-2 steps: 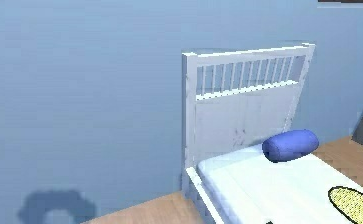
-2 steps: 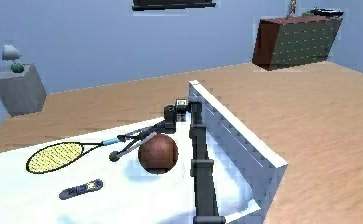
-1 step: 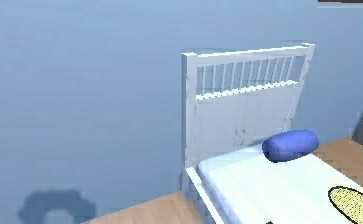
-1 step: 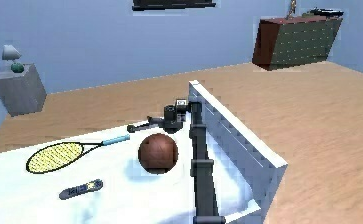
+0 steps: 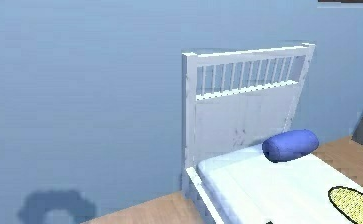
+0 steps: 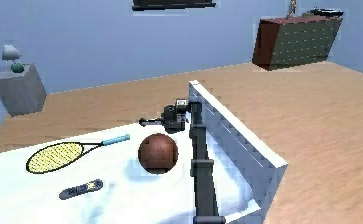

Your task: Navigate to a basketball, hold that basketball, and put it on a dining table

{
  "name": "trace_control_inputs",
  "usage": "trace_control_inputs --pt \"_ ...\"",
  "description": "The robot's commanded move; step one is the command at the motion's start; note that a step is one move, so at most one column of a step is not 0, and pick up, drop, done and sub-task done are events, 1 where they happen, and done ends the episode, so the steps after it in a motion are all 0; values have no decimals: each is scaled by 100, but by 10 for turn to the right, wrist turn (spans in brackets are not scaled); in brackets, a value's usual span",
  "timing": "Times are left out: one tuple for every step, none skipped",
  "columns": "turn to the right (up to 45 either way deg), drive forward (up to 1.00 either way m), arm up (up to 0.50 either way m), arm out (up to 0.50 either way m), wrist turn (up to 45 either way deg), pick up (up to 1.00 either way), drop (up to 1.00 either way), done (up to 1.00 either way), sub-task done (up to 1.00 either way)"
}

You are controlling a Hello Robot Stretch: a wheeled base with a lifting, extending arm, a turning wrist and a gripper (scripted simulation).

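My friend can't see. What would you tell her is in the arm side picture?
A brown basketball lies on a pale bed, with the robot's gripper near it. A yellow tennis racket and a remote lie nearby; a dresser stands by the far wall.

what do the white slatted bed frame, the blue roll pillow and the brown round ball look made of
The white slatted bed frame looks like painted wood, matt, with greyish worn streaks. The blue roll pillow looks like soft cloth, plump and smooth. The brown round ball could be rubber or leather: dull with a faint shine.
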Motion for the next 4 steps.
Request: trace_control_inputs --pt "0 0 -30 0 0 0 0 0 0" --pt "0 0 0 0 0 100 0 0 0" --pt "0 0 10 0 0 0 0 0 0" --pt "0 0 42 0 0 0 0 0 0"
